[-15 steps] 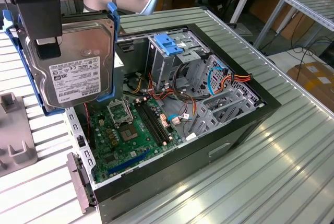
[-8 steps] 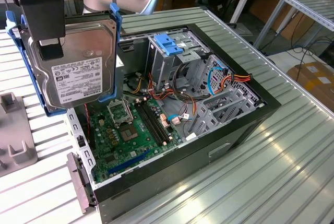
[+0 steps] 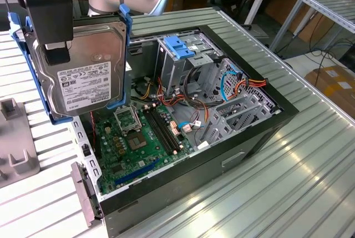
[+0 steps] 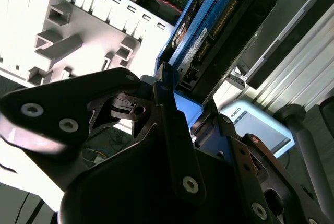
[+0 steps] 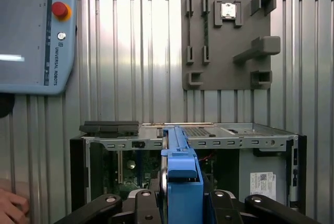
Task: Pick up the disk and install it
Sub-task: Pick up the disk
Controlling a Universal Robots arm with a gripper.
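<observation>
Blue-railed grey metal, the disk (image 3: pixel 83 69) hangs on edge, pinched across its flat faces by the claw (image 3: pixel 54 49), over the open computer case's (image 3: pixel 238 155) rim, the drive bay (image 3: pixel 169 69) lying toward the exterior view's right.

The disk (image 3: pixel 83 74) hangs above the open computer case (image 3: pixel 241 160).

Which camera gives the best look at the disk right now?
The exterior view: the disk shows its labelled face and blue rails, held by the gripper. The second wrist view shows one edge; the first wrist view, a blue rail end-on.
</observation>
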